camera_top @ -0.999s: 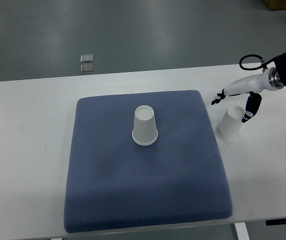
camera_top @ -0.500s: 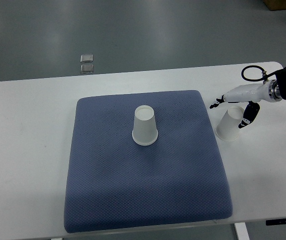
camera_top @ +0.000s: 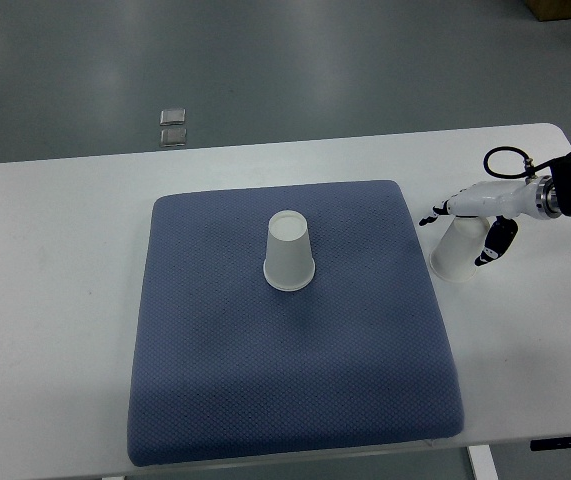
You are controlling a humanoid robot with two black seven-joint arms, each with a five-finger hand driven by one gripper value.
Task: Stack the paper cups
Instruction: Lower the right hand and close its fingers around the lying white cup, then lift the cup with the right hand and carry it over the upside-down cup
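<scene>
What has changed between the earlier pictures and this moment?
The right robot hand has come lower over the paper cup on the table, its fingers now spread around the cup's upper part, and the arm has dropped in the picture. No firm grasp shows yet. That cup, the upside-down cup on the blue mat and the mat have not moved.

Paper cups: two, both upside down. One cup (camera_top: pixel 289 254) stands on the mat, well apart from the fingers. The other cup (camera_top: pixel 458 249) sits on the bare table (camera_top: pixel 55 260), between the spread fingers (camera_top: pixel 434 213) and thumb of the right hand (camera_top: pixel 471 218).

Mats: one blue mat (camera_top: pixel 285 370).

Robot hands in view: one.

Small square floor plates (camera_top: pixel 173 127) beyond the table: two, one behind the other.
</scene>
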